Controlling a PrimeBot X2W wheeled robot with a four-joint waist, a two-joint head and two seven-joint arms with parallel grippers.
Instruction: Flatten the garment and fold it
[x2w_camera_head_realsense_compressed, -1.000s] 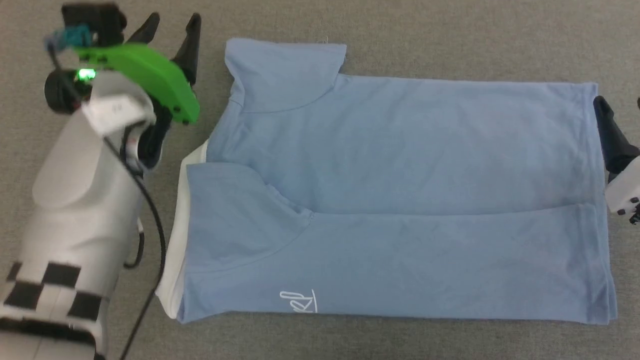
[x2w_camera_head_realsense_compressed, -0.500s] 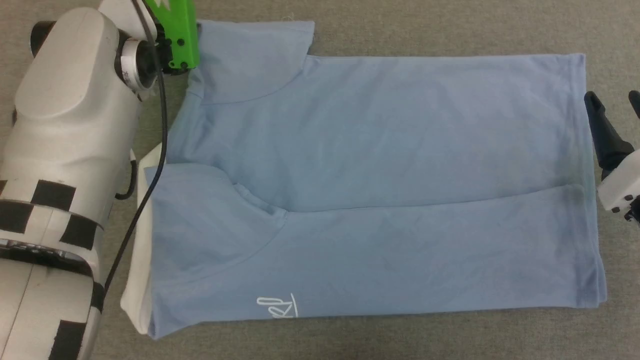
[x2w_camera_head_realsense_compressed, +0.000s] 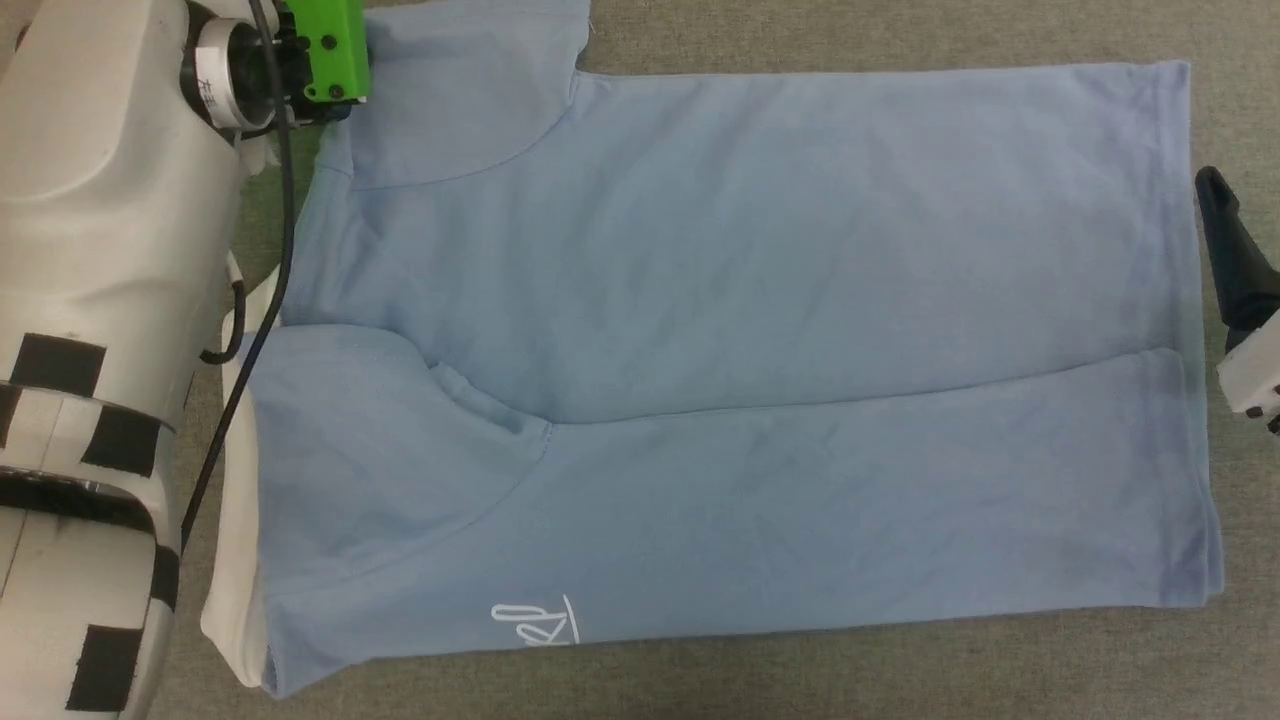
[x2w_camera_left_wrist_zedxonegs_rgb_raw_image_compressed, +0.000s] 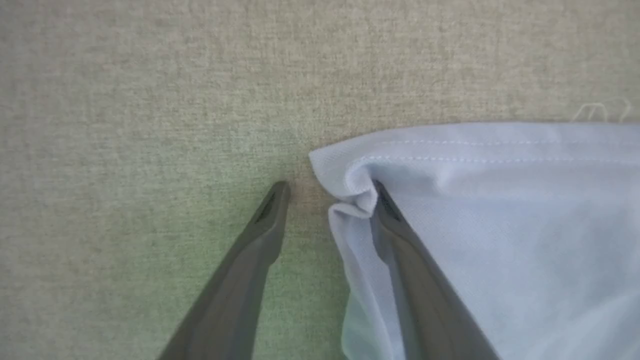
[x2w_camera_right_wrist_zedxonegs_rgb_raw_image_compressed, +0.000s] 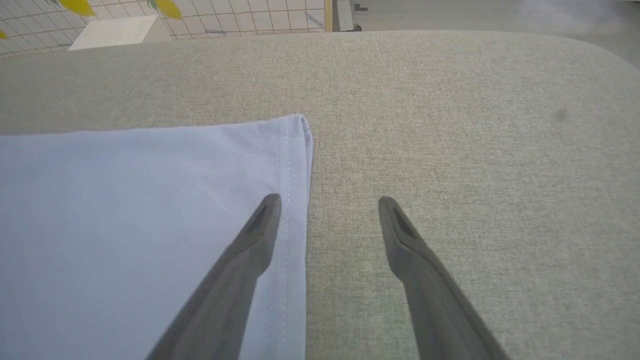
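When looking down from the head, find the garment spread flat on the grey counter, white collar toward 9 o'clock, hem toward 3 o'clock, near side folded over onto the body. Through the left wrist, meet the left claw partly spread with nothing pinched: one finger over bare counter, the other lying over a bunched sleeve corner crowding in from 3 o'clock. Through the right wrist, meet the right claw spread wide and holding nothing, straddling the hem corner, cloth toward 9 o'clock, bare counter toward 3. Cannot read the cursive logo whole, cut at the 6 o'clock fold; lose part of the collar behind the pale left forearm.
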